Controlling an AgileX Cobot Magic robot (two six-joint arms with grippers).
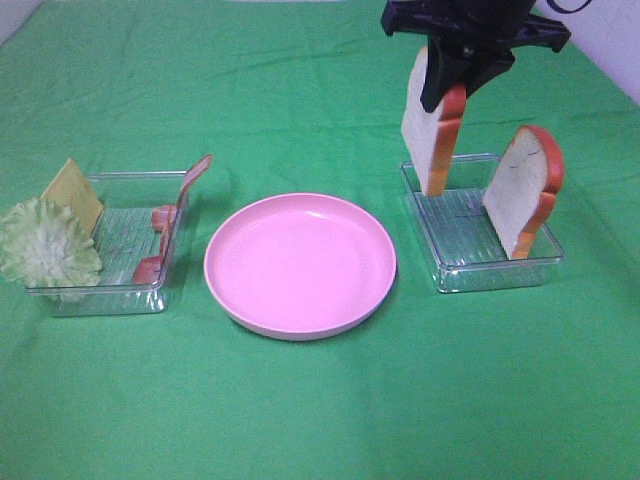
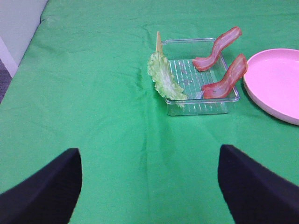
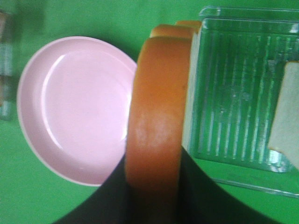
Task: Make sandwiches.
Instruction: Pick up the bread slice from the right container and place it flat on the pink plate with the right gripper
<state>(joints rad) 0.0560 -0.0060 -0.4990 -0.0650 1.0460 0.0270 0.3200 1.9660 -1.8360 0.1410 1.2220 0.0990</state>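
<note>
**Right claw pinching a bread slice at the bread tray; left claw spread, holding nothing**

High view: the right claw (image 1: pixel 447 85), upper right of frame, is pressed onto the orange-brown crust of the held bread slice (image 1: pixel 428 130). The slice hangs upright with its lower end over the left end of the right tray (image 1: pixel 500 275). I cannot tell whether it clears the tray floor. The second bread slice (image 1: pixel 522 195) leans upright at that tray's right end, apart from the first. The pink plate (image 1: pixel 300 265) sits at centre, between the two trays. The left tray (image 1: pixel 110 300) is at mid-left. The lettuce (image 1: pixel 45 245) drapes over its left wall, the cheese square (image 1: pixel 72 192) tilts behind the lettuce, and the bacon strips (image 1: pixel 195 172) lean at the right wall.

Left wrist view only: the left claw (image 2: pixel 149 186) is spread wide, its black fingers (image 2: pixel 46 189) in the bottom corners with only cloth between them. It is well apart from the left tray at upper middle. This view separates the two bacon strips and shows the cheese nearly edge-on. The high view does not take in this claw.

Right wrist view only: the held slice is edge-on, with its crust band running up the frame and black fingers on either side at the bottom. The plate is on the left and the ribbed tray floor on the right.

Surface: a green cloth (image 1: pixel 320 420), lightly creased, lies under everything. A pale wall (image 1: pixel 620 50) shows at the upper right of the high view.
</note>
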